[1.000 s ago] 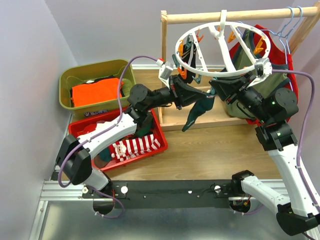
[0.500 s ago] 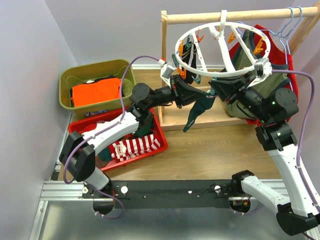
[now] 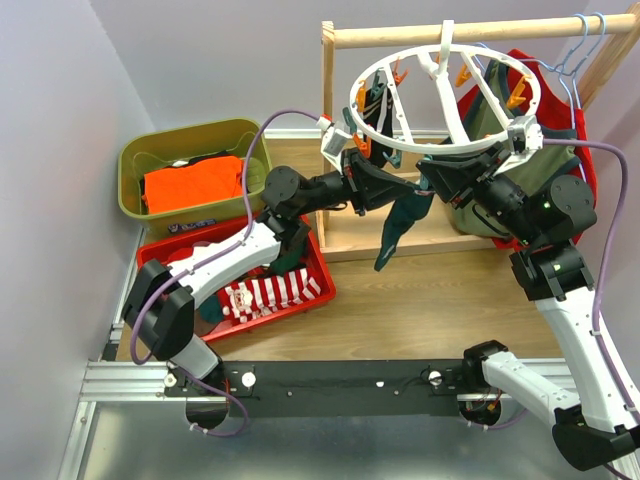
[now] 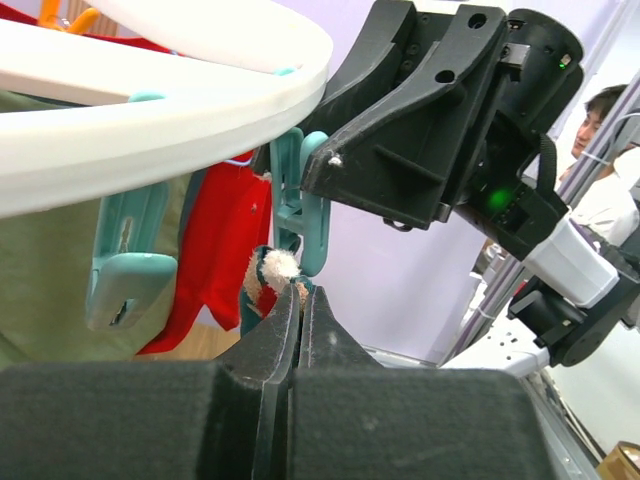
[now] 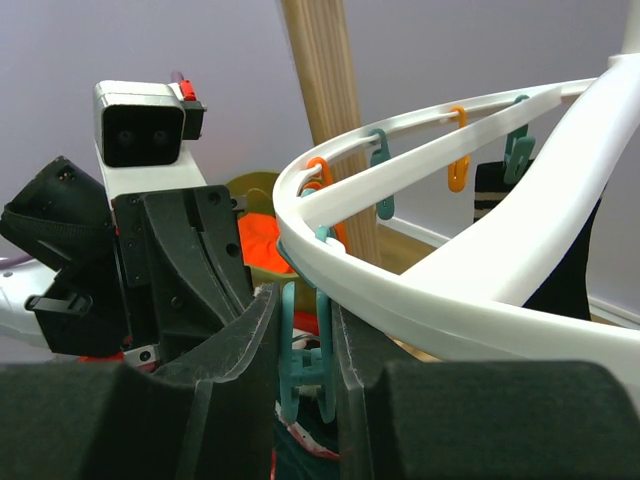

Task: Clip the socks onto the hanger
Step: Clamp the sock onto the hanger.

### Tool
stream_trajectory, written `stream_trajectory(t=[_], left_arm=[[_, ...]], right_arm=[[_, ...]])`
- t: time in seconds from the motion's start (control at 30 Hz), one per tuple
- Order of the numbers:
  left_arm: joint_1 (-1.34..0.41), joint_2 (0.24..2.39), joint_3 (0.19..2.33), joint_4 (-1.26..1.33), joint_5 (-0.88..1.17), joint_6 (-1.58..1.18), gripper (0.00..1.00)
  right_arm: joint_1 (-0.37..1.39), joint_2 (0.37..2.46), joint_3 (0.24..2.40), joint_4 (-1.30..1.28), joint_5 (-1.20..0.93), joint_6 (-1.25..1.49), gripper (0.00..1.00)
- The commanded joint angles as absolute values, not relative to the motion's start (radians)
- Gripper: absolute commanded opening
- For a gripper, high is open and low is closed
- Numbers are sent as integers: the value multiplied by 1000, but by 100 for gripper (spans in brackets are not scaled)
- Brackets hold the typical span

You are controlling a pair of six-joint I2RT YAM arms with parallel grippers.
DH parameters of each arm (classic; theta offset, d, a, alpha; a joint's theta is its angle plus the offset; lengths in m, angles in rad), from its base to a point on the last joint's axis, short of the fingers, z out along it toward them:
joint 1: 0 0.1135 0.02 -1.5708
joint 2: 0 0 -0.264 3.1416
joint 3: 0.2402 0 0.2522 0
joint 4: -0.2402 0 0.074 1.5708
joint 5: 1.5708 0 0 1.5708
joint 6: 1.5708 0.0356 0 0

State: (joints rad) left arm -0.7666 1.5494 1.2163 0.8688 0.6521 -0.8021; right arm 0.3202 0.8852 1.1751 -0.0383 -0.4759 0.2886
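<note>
In the middle of the top view, the left arm is stretched up and rightward. The left gripper [image 4: 300, 292] is pinched tight on the cuff of a teal sock [image 3: 390, 232], which hangs below the hanger [image 5: 480, 290]. The right arm is bent in from the right, and a teal clip [image 5: 303, 368] is held between the narrowed jaws of the right gripper [image 5: 305, 305].

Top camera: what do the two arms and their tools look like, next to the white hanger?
The left arm and right arm have white link shells and black joint housings; a purple cable loops along each. The left tool and right tool are black and blocky, each with a white camera box behind it. A small green light glows on the right arm's wrist.
</note>
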Motion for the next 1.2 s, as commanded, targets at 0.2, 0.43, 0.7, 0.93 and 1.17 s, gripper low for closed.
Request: stream_trajectory(t=[0.2, 0.43, 0.7, 0.93, 1.17], left_arm=[[-756, 1566, 1233, 999, 703, -873, 0], [-752, 1577, 1236, 1009, 701, -879, 0], [-752, 1595, 1252, 1019, 701, -888, 0], [-752, 1603, 1275, 1022, 693, -887, 0], [-750, 1601, 1289, 1025, 701, -884, 0]], right_arm=[[333, 874, 1175, -63, -629, 311, 15], [333, 874, 1177, -57, -646, 321, 15], [333, 881, 1177, -46, -661, 330, 15], [331, 885, 1174, -41, -681, 334, 15], [331, 885, 1169, -40, -684, 334, 15]])
